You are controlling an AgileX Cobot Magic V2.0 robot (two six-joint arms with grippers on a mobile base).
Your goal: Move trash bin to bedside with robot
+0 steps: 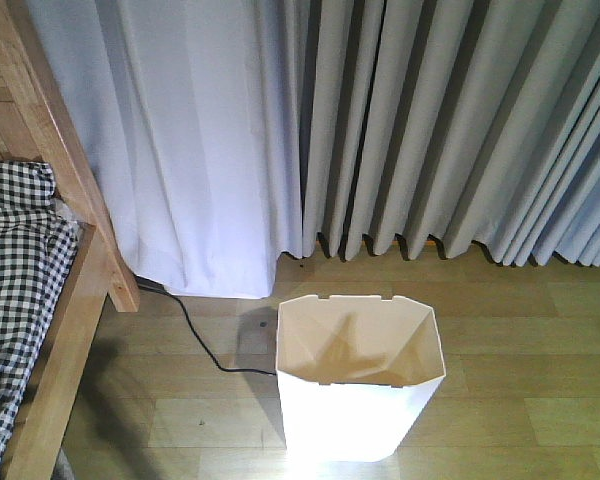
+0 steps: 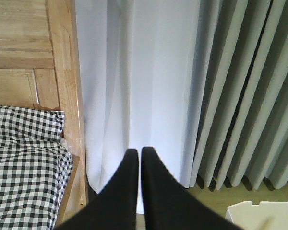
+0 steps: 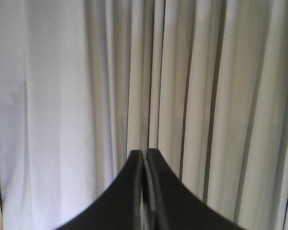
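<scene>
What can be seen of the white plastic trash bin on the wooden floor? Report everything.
The white thin-walled plastic trash bin stands upright on the wooden plank floor, lidless and apparently empty inside. Its angular rim has small notches along the far edge, and its walls taper downward. It sits in front of the grey pleated curtains, to the right of the light-brown wooden bed frame, apart from it. A black cable ends near its left side. No gripper touches it.
</scene>
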